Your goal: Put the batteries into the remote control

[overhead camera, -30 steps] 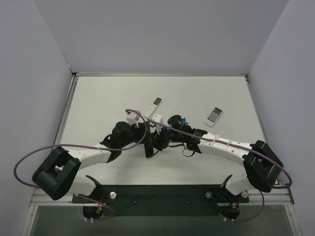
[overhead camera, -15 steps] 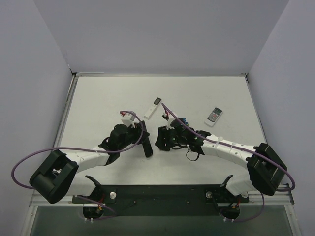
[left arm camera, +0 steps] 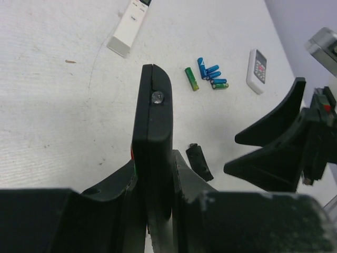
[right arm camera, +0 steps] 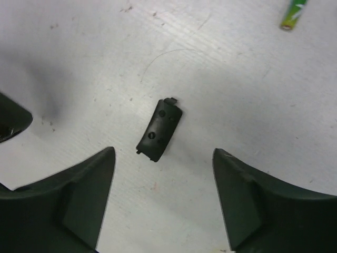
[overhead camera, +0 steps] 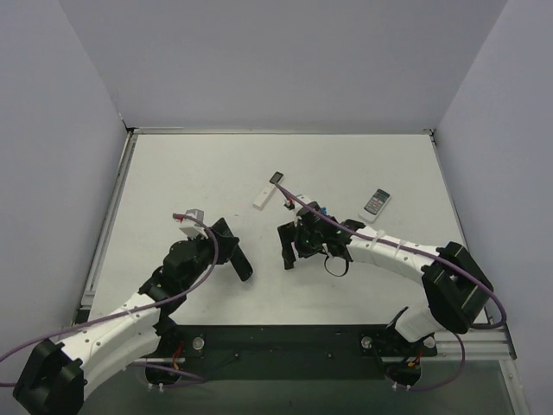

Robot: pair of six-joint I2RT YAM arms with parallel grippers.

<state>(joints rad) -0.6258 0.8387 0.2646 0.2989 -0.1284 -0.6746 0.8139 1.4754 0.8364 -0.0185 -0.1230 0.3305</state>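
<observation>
My left gripper (overhead camera: 235,258) is shut on the long black remote control (overhead camera: 240,264), gripped edge-on in the left wrist view (left arm camera: 152,116) between my fingers (left arm camera: 184,171). A small black battery cover (right arm camera: 159,130) lies on the table, also in the left wrist view (left arm camera: 200,162). My right gripper (right arm camera: 163,152) is open and empty just above the cover, to the remote's right (overhead camera: 289,249). Green batteries (left arm camera: 191,78) lie beyond among blue cells (left arm camera: 210,71). One green cell (right arm camera: 293,14) shows in the right wrist view.
A slim white stick remote (overhead camera: 268,188) lies behind the grippers, also in the left wrist view (left arm camera: 129,29). A short white remote with a grey keypad (overhead camera: 375,204) lies at the right, beside the cells (left arm camera: 257,70). Walls enclose the table's left, back and right.
The two grippers, close together at the remote a second ago, have parted. The left arm has drawn back left with the remote. The right gripper stays near the middle.
</observation>
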